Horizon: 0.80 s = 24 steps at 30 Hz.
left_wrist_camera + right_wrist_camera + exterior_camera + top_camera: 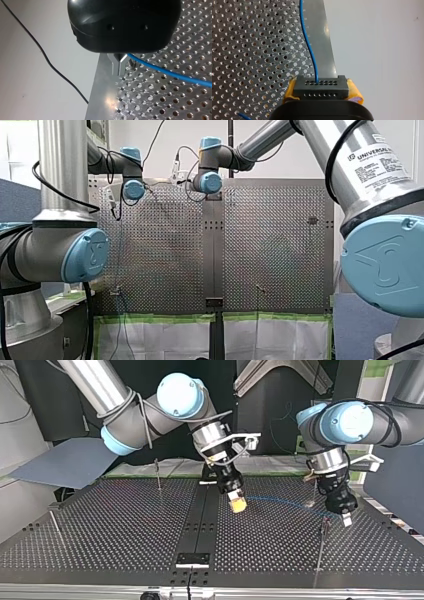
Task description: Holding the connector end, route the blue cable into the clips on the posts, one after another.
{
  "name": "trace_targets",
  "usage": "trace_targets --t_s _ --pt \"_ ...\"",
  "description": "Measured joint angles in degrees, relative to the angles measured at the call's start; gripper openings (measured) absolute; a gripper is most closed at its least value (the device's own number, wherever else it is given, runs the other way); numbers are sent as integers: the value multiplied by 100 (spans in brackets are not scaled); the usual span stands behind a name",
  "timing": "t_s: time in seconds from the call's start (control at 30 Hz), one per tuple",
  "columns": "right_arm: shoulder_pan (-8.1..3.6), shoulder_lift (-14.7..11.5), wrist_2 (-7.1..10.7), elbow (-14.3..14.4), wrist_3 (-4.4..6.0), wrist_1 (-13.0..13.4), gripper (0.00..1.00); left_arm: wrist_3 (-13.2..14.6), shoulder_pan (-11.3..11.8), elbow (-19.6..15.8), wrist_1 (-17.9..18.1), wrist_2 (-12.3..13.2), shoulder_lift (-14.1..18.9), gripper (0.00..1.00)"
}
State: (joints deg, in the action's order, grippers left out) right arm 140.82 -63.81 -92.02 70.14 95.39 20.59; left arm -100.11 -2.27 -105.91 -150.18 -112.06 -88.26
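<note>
Label on my right arm: "UNIVERSAL ROBOTS". Right gripper: yellow pads clamped on black connector; blue cable ran from it over perforated table. Left gripper: metal fingers together, cable touching beside them, pinched or not unclear. Posts: top and front views only.

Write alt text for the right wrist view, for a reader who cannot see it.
The right claw, yellow pads on either side, clamps a black connector with rows of holes. A blue cable leaves its face and runs ahead over the perforated table.
</note>
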Motion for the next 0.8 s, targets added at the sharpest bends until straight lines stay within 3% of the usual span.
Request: trace_targets --t_s 0.8 --pt "-83 20 3 -5 25 -25 0 -538 358 123 215 562 -101 0"
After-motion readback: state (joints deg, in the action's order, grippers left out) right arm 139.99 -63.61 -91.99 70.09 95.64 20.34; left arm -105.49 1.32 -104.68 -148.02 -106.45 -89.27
